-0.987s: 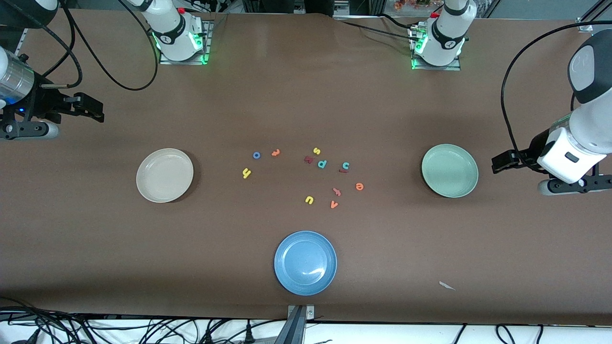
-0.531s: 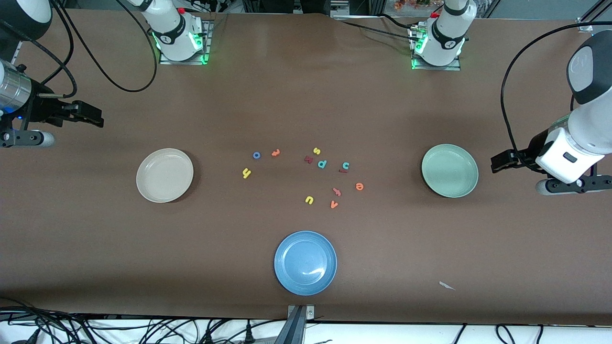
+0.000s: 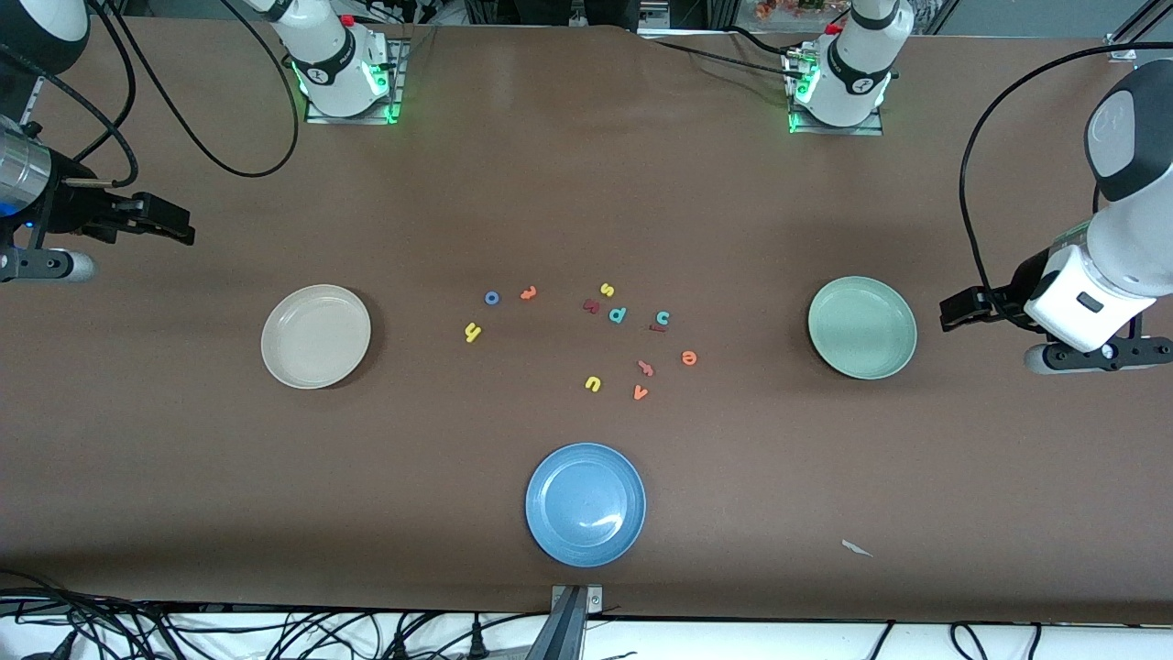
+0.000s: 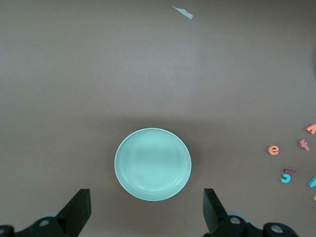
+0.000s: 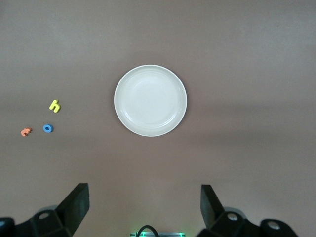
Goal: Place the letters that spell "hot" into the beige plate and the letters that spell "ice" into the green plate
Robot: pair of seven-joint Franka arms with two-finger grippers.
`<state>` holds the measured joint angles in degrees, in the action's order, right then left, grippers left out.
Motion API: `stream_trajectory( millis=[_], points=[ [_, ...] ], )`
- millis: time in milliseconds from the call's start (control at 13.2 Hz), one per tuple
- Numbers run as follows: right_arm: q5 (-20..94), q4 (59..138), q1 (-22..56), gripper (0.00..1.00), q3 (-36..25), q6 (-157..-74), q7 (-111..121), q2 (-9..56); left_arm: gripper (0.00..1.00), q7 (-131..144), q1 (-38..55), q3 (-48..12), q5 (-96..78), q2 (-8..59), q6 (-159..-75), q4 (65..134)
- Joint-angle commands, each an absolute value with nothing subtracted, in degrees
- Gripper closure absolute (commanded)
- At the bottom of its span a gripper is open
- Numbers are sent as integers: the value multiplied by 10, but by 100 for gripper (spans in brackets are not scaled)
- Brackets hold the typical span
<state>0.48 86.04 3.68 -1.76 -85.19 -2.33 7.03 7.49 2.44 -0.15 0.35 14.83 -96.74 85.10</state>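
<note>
Since the beige plate [image 3: 316,335] and the green plate [image 3: 862,327] are both bare, no letter is sorted yet: h [image 3: 473,333], o [image 3: 492,298], t [image 3: 528,293], i [image 3: 657,327], c [image 3: 663,318] and e [image 3: 689,357] lie on the table [image 3: 586,211] between them. The left end effector [image 3: 953,312] hangs wide open beside the green plate, and the right end effector [image 3: 179,226] hangs wide open near the beige plate, both holding nothing.

Even overhead light, sharp focus, soft shadows throughout.

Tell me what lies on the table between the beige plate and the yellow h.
Nothing: in the front view, only bare brown table separates the beige plate from the yellow h.
</note>
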Motion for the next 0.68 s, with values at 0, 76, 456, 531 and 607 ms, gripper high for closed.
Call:
stream_trajectory(
  millis=[0, 76, 456, 531, 607],
  points=[
    [19, 848, 38, 0, -14, -853, -31, 75, 0, 61, 23, -2, -4, 135, -965, 863],
    [18, 848, 38, 0, -14, -860, -31, 75, 0, 61, 23, -2, -4, 134, -964, 864],
    [14, 847, 38, 0, -12, -863, -11, 71, 0, 61, 23, -2, -4, 134, -962, 864],
    [14, 847, 39, 0, -12, -867, -11, 70, 0, 61, 23, -2, -4, 134, -962, 864],
    [14, 851, 39, 0, -12, -874, -11, 69, 0, 61, 23, -2, -4, 134, -962, 865]
  ],
)
